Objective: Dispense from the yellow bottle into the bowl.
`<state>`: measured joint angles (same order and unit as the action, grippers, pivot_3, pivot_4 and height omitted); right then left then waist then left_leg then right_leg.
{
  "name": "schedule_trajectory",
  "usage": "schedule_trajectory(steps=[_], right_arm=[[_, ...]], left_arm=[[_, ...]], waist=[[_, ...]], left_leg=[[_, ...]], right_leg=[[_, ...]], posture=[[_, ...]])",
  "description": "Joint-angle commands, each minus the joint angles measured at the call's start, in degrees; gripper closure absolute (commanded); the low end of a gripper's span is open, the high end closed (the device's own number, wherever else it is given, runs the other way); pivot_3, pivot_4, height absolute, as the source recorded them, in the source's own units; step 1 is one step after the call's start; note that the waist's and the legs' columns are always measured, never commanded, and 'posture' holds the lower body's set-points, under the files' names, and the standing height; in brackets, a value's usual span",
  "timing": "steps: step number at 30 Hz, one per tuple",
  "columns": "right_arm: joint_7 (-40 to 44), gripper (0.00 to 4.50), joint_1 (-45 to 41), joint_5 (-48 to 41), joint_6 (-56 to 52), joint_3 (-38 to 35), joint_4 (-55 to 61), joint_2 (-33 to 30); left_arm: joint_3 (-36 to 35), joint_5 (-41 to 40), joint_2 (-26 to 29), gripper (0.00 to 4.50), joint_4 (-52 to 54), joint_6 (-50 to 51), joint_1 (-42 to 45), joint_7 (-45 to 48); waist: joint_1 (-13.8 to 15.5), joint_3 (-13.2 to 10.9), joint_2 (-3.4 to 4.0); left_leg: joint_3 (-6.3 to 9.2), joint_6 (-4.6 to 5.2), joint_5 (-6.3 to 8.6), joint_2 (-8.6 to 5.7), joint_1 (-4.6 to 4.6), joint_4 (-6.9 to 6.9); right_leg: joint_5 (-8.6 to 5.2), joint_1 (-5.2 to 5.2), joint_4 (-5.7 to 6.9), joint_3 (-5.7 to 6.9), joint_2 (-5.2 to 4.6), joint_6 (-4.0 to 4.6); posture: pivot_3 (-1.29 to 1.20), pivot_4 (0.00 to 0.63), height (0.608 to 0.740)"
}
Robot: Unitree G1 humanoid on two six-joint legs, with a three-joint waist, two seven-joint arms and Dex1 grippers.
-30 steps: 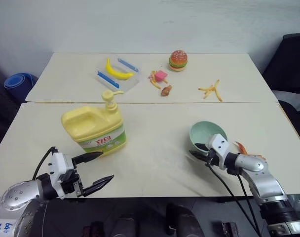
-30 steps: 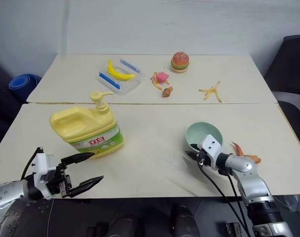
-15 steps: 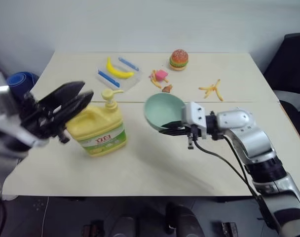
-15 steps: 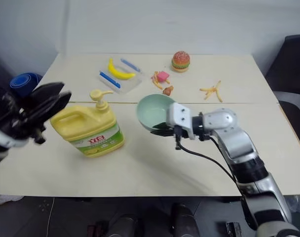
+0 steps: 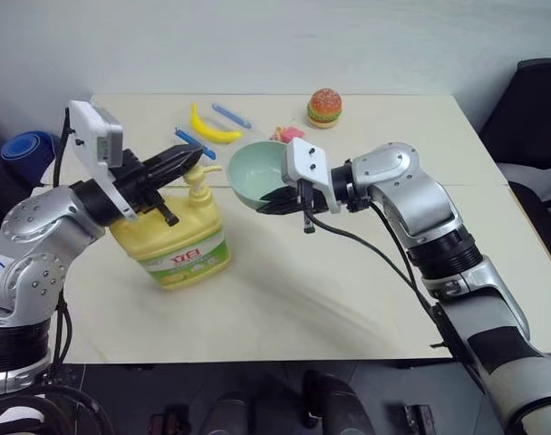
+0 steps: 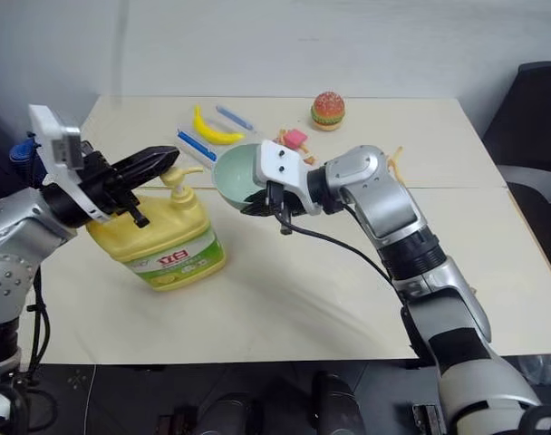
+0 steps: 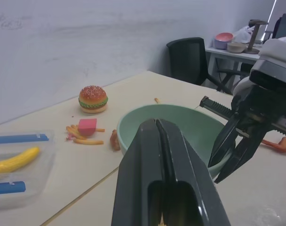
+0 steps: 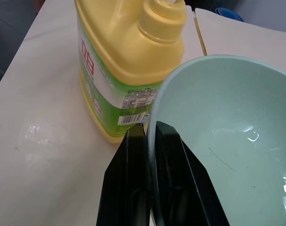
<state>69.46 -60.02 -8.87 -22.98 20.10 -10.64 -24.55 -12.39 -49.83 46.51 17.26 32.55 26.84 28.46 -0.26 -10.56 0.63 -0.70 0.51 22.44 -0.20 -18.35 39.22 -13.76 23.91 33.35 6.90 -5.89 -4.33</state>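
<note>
The yellow bottle (image 5: 171,243) stands on the near left of the table, with its pump nozzle (image 5: 200,172) pointing right. My left gripper (image 5: 196,157) is shut and empty, its tips right over the pump head; I cannot tell whether they touch it. The pale green bowl (image 5: 253,169) hangs in the air just right of the nozzle, tilted toward it. My right gripper (image 5: 275,196) is shut on the bowl's lower rim. In the right wrist view its fingers (image 8: 136,155) clamp the rim (image 8: 154,113), with the bottle (image 8: 119,56) close behind.
At the back of the table (image 5: 348,290) lie a banana (image 5: 212,132) in a clear tray, a toy burger (image 5: 324,106) and small food pieces. A black chair (image 5: 538,118) stands at the right and a blue roll (image 5: 26,149) at the left.
The right gripper lifted the bowl off the table and carried it up and left to the pump. The left gripper rose from the table's front edge, open, came over the pump head and shut.
</note>
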Motion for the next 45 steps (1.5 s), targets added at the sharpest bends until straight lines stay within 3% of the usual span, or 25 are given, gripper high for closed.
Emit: schedule_trajectory(steps=[1,16,32,40,45], right_arm=[[0.43,4.50,-2.57,0.49,-0.39,-0.07,1.50,0.37],[1.87,4.50,-3.51,1.10,-2.10,1.00,2.64,0.84],[3.52,4.50,-2.22,-2.27,-4.74,0.22,5.38,1.87],[3.30,4.50,1.93,-3.26,-2.54,-2.19,6.36,-1.27],[4.59,4.50,9.32,-3.04,4.77,-4.29,5.43,-5.50]], left_arm=[[0.20,2.19,-0.52,4.46,0.66,1.01,2.05,0.25],[3.99,6.30,-1.53,4.46,-0.76,14.29,1.21,-3.29],[4.20,9.62,-4.88,4.46,-0.82,13.33,-4.66,-4.21],[-8.74,3.82,-8.20,4.46,1.70,1.21,-1.13,2.40],[-16.98,-0.93,-4.19,4.46,4.07,-2.31,-5.80,13.63]], waist=[[0.04,0.00,0.00],[-0.02,0.01,-0.01],[-0.04,0.28,0.35],[-0.03,0.21,0.24],[0.00,0.10,-0.01]], left_leg=[[0.02,-0.02,-0.01,0.00,0.00,0.00],[0.02,-0.03,-0.02,-0.02,0.17,0.00],[0.02,-0.04,-0.01,-0.04,0.40,-0.01],[0.02,-0.04,-0.01,-0.04,0.29,-0.02],[0.05,-0.03,-0.01,-0.04,-0.09,-0.02]], right_leg=[[0.00,0.00,0.02,0.00,-0.01,0.00],[0.00,-0.10,0.10,-0.03,-0.26,0.00],[-0.01,-0.27,0.15,-0.04,-0.36,0.01],[-0.01,-0.19,0.13,-0.01,-0.37,0.02],[-0.01,0.09,0.00,0.08,-0.36,0.02]], posture=[[0.00,0.150,0.740],[0.00,0.150,0.740],[0.00,0.150,0.740],[0.00,0.150,0.740],[0.00,0.150,0.740]])
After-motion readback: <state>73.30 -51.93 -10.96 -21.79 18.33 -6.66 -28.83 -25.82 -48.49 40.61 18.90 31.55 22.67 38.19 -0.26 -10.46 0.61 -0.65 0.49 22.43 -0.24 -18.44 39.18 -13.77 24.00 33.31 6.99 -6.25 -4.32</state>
